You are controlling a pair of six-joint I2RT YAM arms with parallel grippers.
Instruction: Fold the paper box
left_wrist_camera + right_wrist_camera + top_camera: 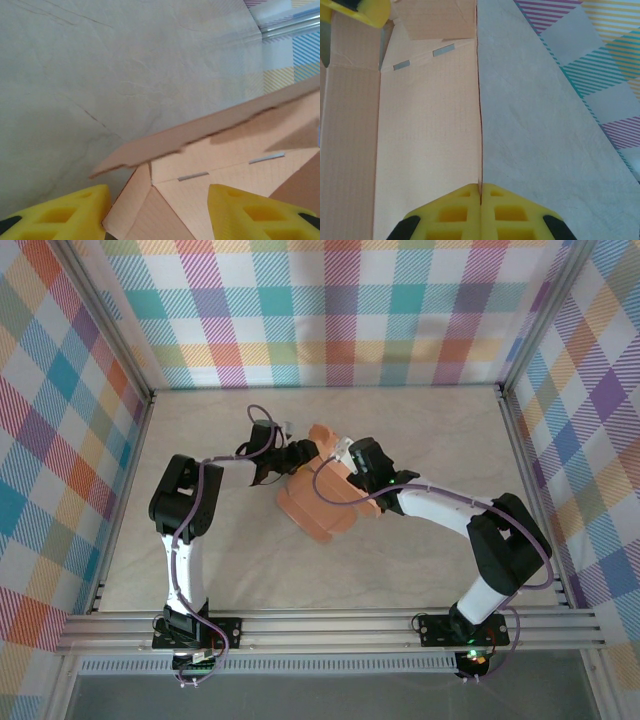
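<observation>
The paper box (320, 512) is salmon-orange card, partly folded, lying near the middle of the table with one flap raised. My right gripper (340, 462) is at its far right side. In the right wrist view the right gripper (481, 186) is shut on the thin upright edge of the paper box (425, 125). My left gripper (302, 454) is at the box's far left corner. In the left wrist view the left gripper (157, 190) stands open, its yellow fingers (65, 215) on either side of a folded corner of the paper box (200, 160), with a flap lifted above it.
The beige table (230, 560) is walled by plaid panels (330, 310) on three sides, with aluminium rails (330, 625) along the front edge. A rail and wall corner (290, 30) appear in the left wrist view. Bare table lies right of the box (540, 125).
</observation>
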